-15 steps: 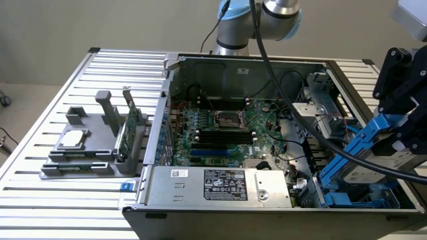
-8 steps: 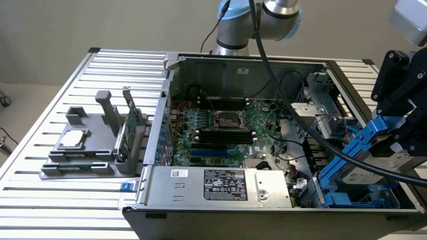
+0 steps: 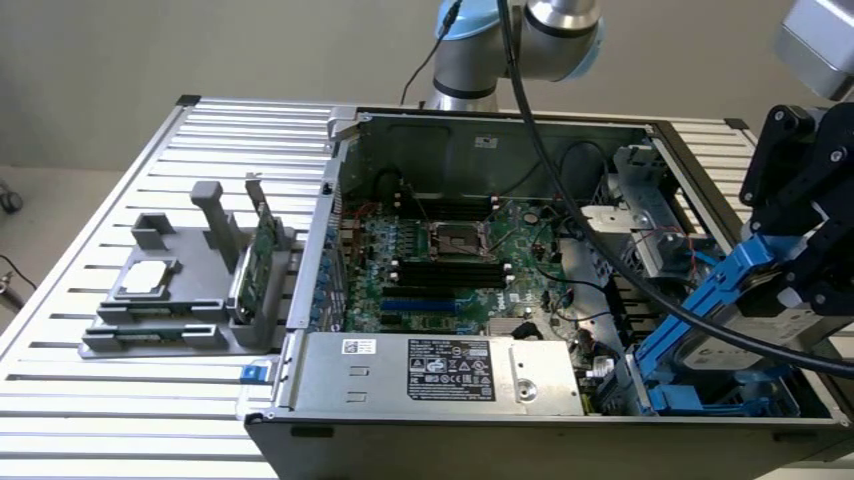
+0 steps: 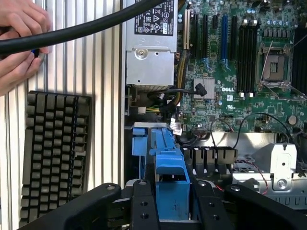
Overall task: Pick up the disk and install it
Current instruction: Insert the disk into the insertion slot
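Observation:
In the exterior view my gripper (image 3: pixel 798 280) hangs over the front corner of the open computer case (image 3: pixel 350 180), on the exterior view's right. It is shut on the disk (image 3: pixel 727 345), a silver-grey drive in bright blue rails. The disk is tilted, its lower end down in the blue drive bay (image 3: pixel 714 398). In the wrist view the black fingers (image 4: pixel 144 206) clamp the disk's blue carrier (image 4: pixel 168 158) from both sides around my gripper (image 4: pixel 175 211).
The motherboard (image 3: pixel 454 250) and power supply (image 3: pixel 441 370) fill the case. A grey fixture (image 3: pixel 187 290) with a silver chip and a green card stands on the exterior view's left. A person's hands (image 4: pixel 19 43) and a keyboard (image 4: pixel 55 148) lie beside the case, and a black cable (image 4: pixel 86 28) hangs over it.

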Action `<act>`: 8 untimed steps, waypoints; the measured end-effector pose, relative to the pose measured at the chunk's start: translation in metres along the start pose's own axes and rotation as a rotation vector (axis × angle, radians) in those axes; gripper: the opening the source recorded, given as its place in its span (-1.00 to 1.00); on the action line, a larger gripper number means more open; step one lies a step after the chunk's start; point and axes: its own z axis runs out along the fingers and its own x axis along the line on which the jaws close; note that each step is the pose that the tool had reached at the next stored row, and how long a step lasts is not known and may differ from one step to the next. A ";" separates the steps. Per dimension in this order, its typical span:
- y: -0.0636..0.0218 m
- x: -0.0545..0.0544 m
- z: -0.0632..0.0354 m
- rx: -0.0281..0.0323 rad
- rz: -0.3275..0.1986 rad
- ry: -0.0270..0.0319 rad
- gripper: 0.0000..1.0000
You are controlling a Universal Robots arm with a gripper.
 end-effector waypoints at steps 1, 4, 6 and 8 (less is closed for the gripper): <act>0.0000 0.000 0.0004 0.0000 0.000 0.0000 -0.35; 0.0000 0.000 0.0015 0.0000 0.000 0.0000 -0.35; -0.0001 0.000 0.0025 0.0000 0.000 -0.0001 -0.35; -0.0001 0.000 0.0034 0.0000 0.000 0.0000 -0.35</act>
